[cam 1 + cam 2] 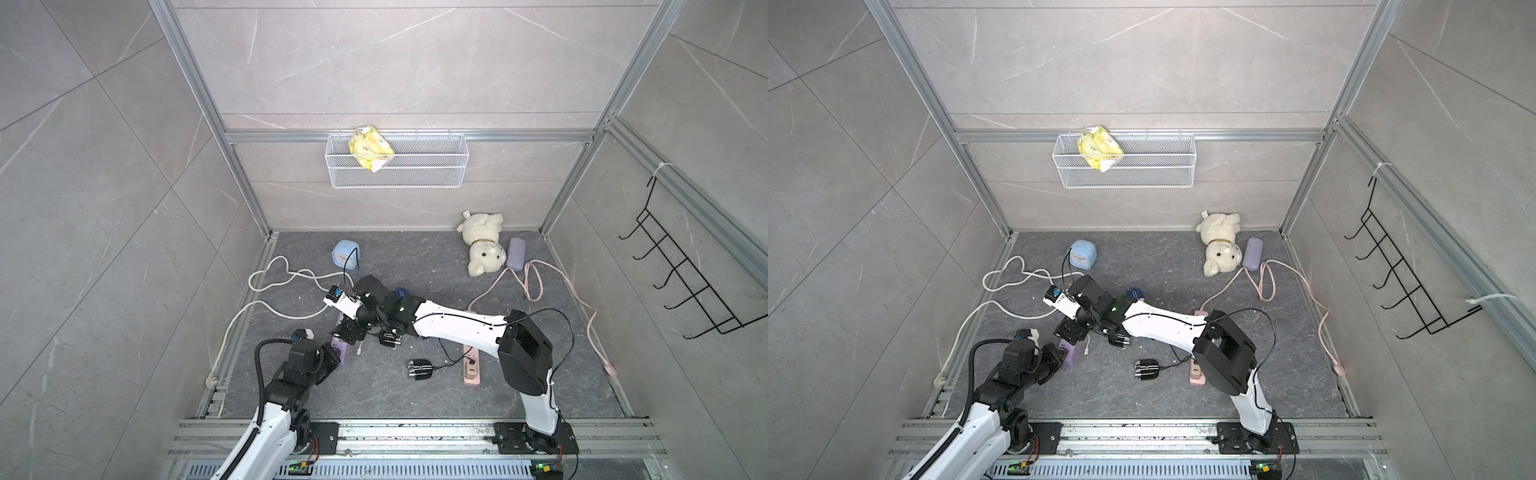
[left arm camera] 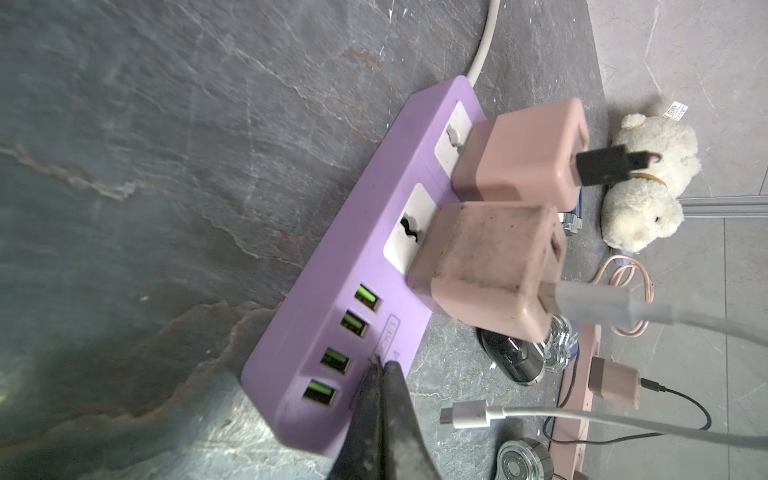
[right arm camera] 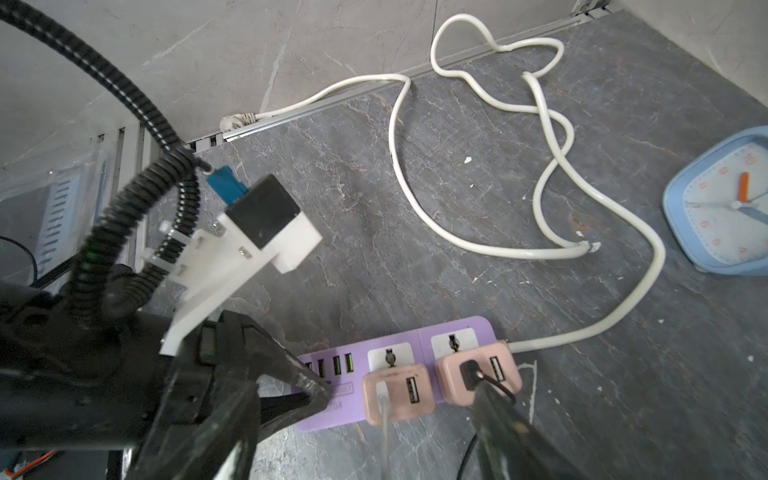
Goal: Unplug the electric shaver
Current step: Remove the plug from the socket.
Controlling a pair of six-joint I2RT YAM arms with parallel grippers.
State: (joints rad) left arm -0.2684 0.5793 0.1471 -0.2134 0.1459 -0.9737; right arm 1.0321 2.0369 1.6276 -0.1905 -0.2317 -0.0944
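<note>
My left gripper (image 2: pixel 380 368) is clenched with nothing in it. Its closed tips press down on the end of the purple power strip (image 2: pixel 291 345), just beside the row of green USB ports. In both top views this strip lies on the left of the floor, partly hidden under my two wrists.

Two pink adapters stand in the strip's sockets. The far adapter (image 2: pixel 523 153) has a black plug (image 2: pixel 602 166) seated in its face. The near adapter (image 2: pixel 486 266) carries a grey-white plug (image 2: pixel 590 307).

My right gripper (image 1: pixel 347 331) hangs over those adapters with its jaws spread wide and nothing between them. In the right wrist view one dark finger (image 3: pixel 498 419) reaches up just beside the black plug. I cannot tell whether it touches it.

The shaver (image 1: pixel 419 369) lies on its side near the middle of the floor, well apart from both my grippers. Its thin black cord runs to the pink power strip (image 1: pixel 472 368) beside it. A second shaver (image 1: pixel 390 337) lies half under my right forearm, and I cannot tell where its cord goes.

A loose white cable end (image 2: pixel 465 415) rests on the floor beside the purple strip. The strip's thick white cord (image 3: pixel 602 328) loops away towards the blue clock (image 1: pixel 347 254).
</note>
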